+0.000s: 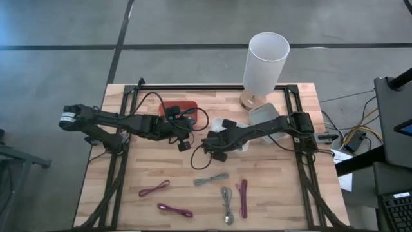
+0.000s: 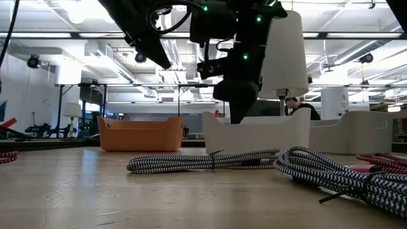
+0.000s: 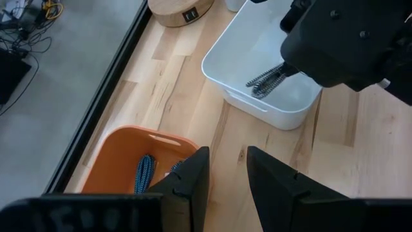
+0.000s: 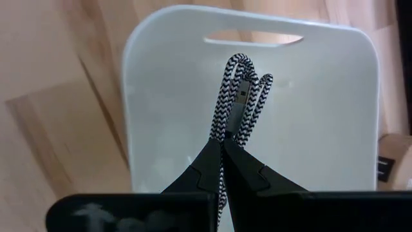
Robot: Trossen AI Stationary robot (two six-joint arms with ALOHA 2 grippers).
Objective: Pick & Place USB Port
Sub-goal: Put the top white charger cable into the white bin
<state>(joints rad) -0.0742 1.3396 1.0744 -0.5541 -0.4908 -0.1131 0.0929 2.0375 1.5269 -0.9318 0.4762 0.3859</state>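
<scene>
1. Left gripper parked just beside the orange bin, fingers standing apart with nothing between them; best left waiting there, out of the way.
2. Right gripper over the white bin, jaws pinched together on a bundled black-and-white braided USB cable, which hangs above the bin's floor.
3. For a clean drop: bundle kept centred between the walls, lowered close to the floor, jaws then parted fully, lift taken straight up so no loop snags on a finger.
4. Farther right on the table, lamp, no part in this step.
5. Both wrist views show the clamp on the cable; the high view hides it beneath the arm.
6. The left wrist view shows a dark braided cable already lying in the orange bin.
7. The high and low views show loose cables lying along the table's near side, waiting.
</scene>
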